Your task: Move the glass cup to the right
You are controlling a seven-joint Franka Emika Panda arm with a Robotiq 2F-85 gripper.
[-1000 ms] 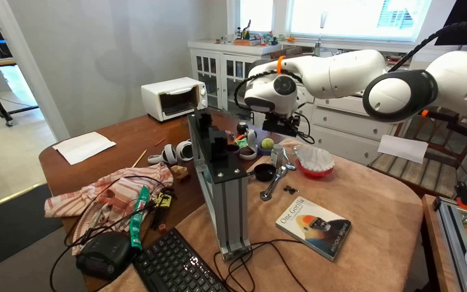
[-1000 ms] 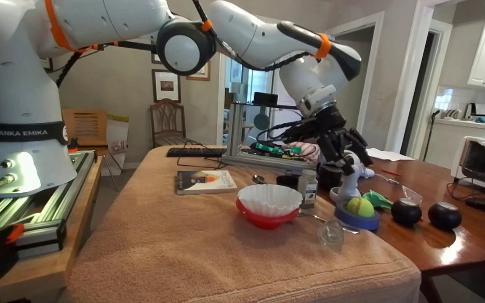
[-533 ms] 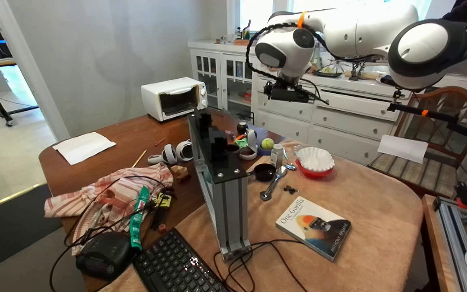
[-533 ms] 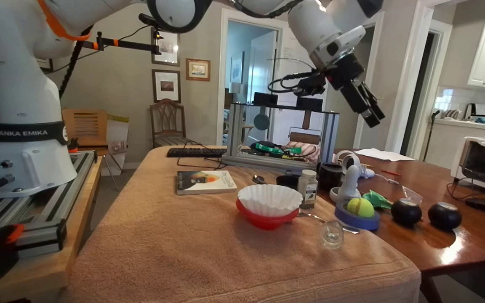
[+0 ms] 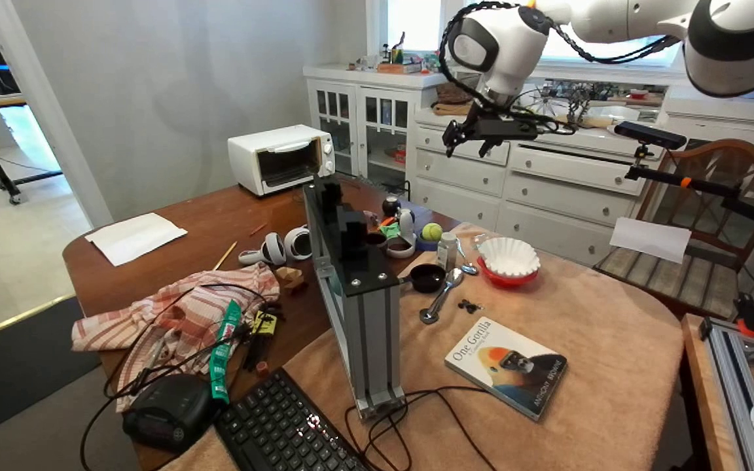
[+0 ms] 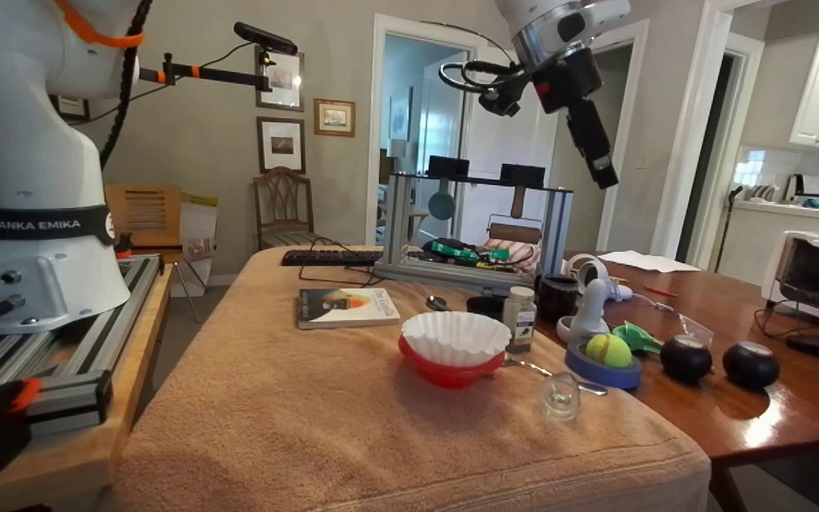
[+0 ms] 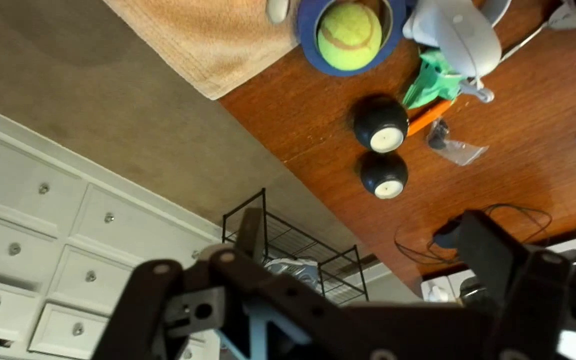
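- Tan towel [image 6: 253, 405] over part of the wooden table [image 6: 807, 416], below the jaws.
- Gripper [image 5: 466, 153]: jaws spread wide in mid-air.
- Glass cup [image 6: 561, 398]: on the towel, lower than the jaws and well apart, near a silver utensil [image 6: 593, 389].

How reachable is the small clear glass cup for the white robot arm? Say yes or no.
Probably yes. Its open black two-fingered hand hangs high, and nothing visible covers the clear glass cup. The blue tape roll and silver metal utensil nearby could crowd a sideways approach; from above looks freer.
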